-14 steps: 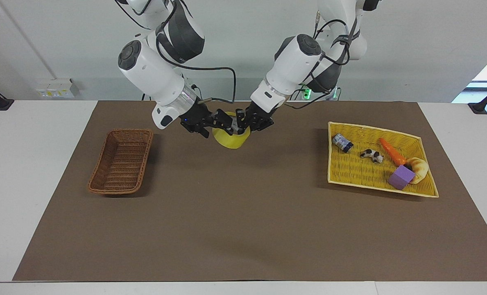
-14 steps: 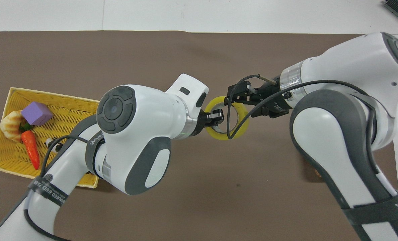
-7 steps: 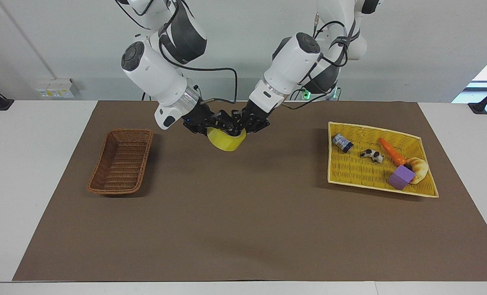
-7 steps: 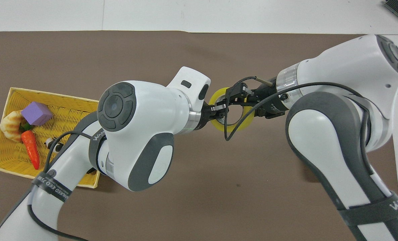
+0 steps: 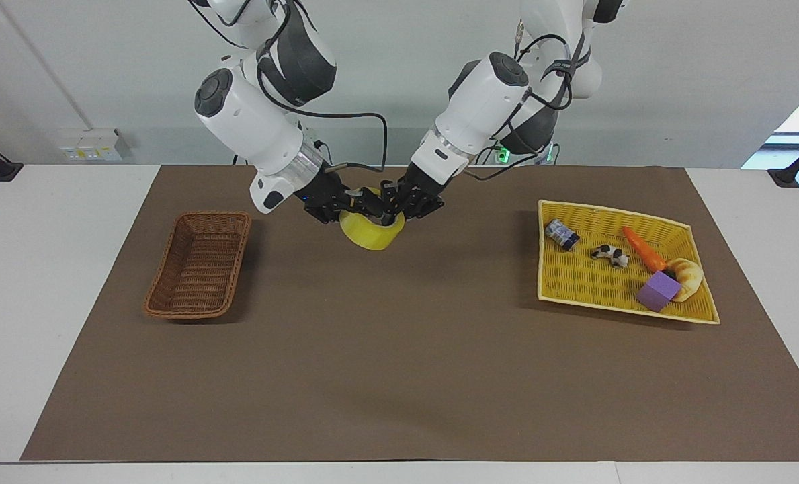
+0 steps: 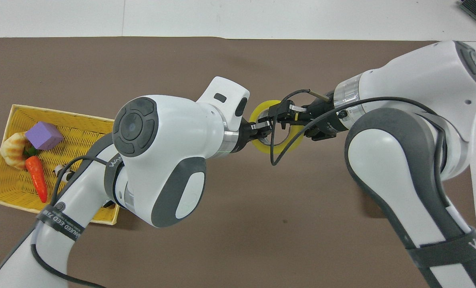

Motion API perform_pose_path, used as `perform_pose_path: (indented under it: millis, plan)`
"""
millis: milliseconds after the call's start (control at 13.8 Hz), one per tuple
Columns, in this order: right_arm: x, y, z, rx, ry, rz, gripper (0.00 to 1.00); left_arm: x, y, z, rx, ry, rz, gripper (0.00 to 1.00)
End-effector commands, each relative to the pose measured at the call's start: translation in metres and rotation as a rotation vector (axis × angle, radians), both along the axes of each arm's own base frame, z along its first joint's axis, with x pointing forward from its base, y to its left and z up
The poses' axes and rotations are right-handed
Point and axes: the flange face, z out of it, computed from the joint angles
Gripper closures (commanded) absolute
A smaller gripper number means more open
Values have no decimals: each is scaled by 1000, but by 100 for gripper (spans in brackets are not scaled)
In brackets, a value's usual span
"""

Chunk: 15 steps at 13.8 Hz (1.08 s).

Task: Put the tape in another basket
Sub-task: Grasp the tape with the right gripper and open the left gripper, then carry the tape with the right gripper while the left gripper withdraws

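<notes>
The tape [image 5: 371,234], a yellow roll with a white core, hangs well above the brown mat between the two grippers, near the robots at mid-table; it also shows in the overhead view [image 6: 290,145]. My left gripper [image 5: 399,205] [image 6: 262,129] is shut on its rim, one finger inside the core. My right gripper [image 5: 355,202] [image 6: 280,114] is at the roll's rim from the other end. The brown wicker basket [image 5: 199,264] stands empty toward the right arm's end of the table, out of the overhead view.
A yellow tray-basket [image 5: 614,282] [image 6: 81,132] toward the left arm's end holds a purple cube [image 5: 658,290], a carrot [image 5: 644,247], a bread piece and two small items. Brown mat [image 5: 399,363] covers the table.
Both grippers and the tape have shifted slightly toward the right arm's end, and the right gripper has closed in on the roll's rim. The baskets have not moved.
</notes>
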Motion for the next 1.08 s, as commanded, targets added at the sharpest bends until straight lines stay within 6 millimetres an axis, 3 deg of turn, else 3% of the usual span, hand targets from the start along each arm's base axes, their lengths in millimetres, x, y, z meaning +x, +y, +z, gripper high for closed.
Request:
perform_pose_path:
  millis: [0, 217, 434, 867, 1012]
  plan:
    - [-4, 5, -2, 12, 20, -23, 100, 6, 14, 19, -55, -16, 48, 0]
    - [-1, -1, -3, 7, 14, -23, 100, 4, 18, 20, -65, -6, 59, 0]
    - [8, -29, -7, -4, 3, -43, 100, 16, 47, 27, -49, -6, 80, 0]
    - [28, -154, -22, -58, -47, -71, 100, 56, 152, 13, 80, 54, 11, 0]
    - [32, -200, -45, -145, -74, -93, 100, 69, 201, 5, 176, 49, -43, 0]
